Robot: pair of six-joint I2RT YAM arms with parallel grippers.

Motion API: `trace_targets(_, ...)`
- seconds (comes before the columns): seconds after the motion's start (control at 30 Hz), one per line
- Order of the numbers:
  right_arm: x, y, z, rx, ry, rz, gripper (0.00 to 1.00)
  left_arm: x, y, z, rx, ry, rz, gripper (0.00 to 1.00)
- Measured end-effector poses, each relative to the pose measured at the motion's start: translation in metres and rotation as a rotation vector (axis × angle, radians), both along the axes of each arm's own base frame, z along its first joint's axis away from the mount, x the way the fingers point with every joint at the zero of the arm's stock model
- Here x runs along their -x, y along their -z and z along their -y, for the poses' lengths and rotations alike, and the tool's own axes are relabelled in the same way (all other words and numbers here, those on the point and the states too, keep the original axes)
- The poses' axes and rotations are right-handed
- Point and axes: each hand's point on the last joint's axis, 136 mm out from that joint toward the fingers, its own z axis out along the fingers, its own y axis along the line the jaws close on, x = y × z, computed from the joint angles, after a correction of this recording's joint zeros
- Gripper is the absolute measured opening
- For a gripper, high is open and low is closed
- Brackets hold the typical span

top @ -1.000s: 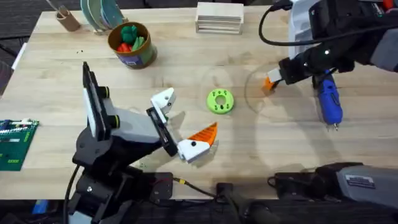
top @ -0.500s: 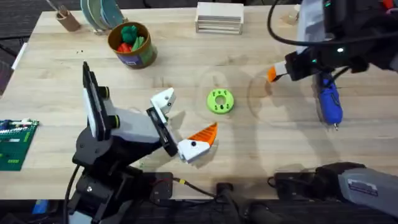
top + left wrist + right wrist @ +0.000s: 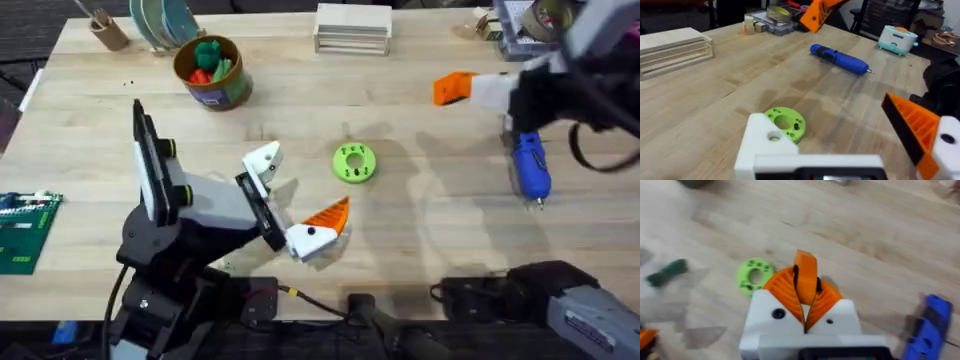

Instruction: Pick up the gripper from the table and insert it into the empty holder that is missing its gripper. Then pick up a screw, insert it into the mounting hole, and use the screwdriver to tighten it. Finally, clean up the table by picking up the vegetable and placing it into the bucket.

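The small wedge-shaped plastic gripper [image 3: 806, 276] is bright orange between white fingers with orange ribbed pads [image 3: 781, 287], the cylindrical electric screwdriver [image 3: 530, 166] is blue, and the plastic ring disc [image 3: 354, 163] is lime-green.

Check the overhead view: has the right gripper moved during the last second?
Yes. The right gripper, shut on the orange gripper, rose and shifted away from the blue screwdriver.
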Motion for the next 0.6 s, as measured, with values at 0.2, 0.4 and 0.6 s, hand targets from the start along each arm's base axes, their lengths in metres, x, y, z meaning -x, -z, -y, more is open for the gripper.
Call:
trace_targets(0.2, 0.036, -0.029, -0.028, -0.167, -0.136, 0.041, 0.020, 0.000, 0.000, 0.000, 0.000, 0.000, 0.000, 0.993)
trace_targets(0.4, 0.052, -0.022, -0.051, -0.362, -0.203, 0.050, 0.019, 0.000, 0.000, 0.000, 0.000, 0.000, 0.000, 0.993)
trace_targets(0.6, 0.049, 0.003, -0.070, -0.572, -0.203, -0.036, 0.018, 0.000, 0.000, 0.000, 0.000, 0.000, 0.000, 0.993)
